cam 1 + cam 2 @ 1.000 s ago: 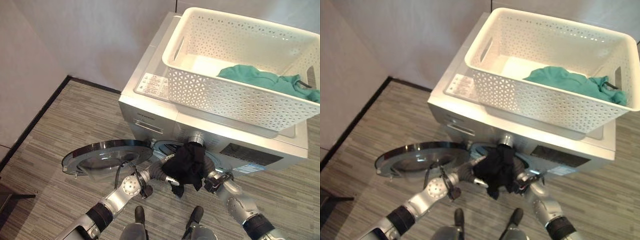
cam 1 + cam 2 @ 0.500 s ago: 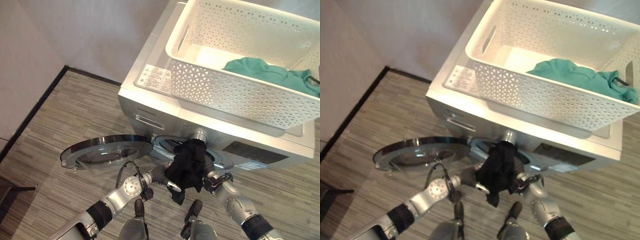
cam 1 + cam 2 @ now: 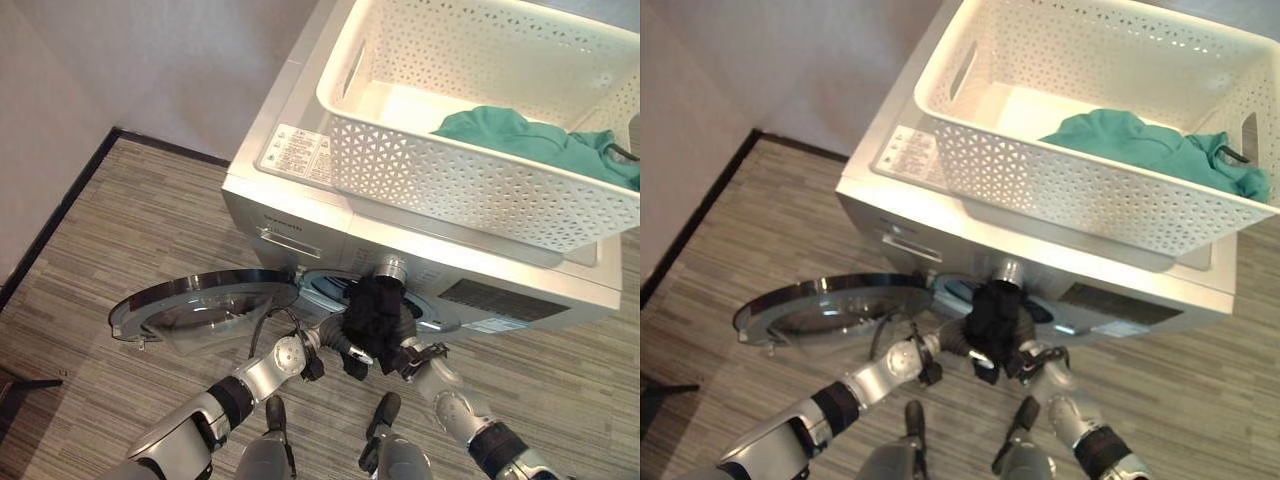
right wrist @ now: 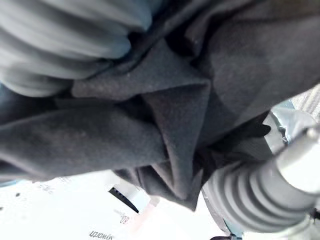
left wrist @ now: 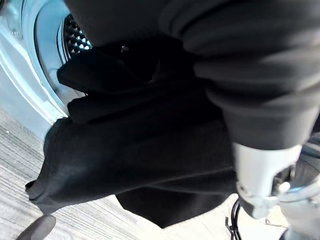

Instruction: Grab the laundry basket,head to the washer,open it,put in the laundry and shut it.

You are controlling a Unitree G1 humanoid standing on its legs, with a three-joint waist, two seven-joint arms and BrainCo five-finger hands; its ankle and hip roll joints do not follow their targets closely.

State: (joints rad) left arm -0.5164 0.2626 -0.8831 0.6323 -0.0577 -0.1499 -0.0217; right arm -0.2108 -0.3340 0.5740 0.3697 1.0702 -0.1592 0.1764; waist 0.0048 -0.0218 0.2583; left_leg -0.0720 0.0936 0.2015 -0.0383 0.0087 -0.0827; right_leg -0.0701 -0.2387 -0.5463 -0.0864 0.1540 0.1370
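Observation:
A silver front-loading washer (image 3: 300,215) stands with its round door (image 3: 200,305) swung open to the left. On its top sits the white perforated laundry basket (image 3: 450,190), and a teal garment (image 3: 520,145) lies inside it. A bunched black garment (image 3: 372,310) is at the mouth of the drum (image 5: 75,40), carried between my two hands. My left hand (image 3: 330,338) comes in under its left side. My right hand (image 3: 412,357) is against its right side. The black cloth (image 4: 165,125) leaves the ribbed covers of both hands in view.
The washer stands against a pale wall, with a dark skirting strip (image 3: 60,205) running along the floor at the left. The open door juts out low over the striped grey floor (image 3: 130,240) to my left.
The camera has shifted. Both hands have pushed the black garment closer into the drum mouth, so less of it hangs below the opening.

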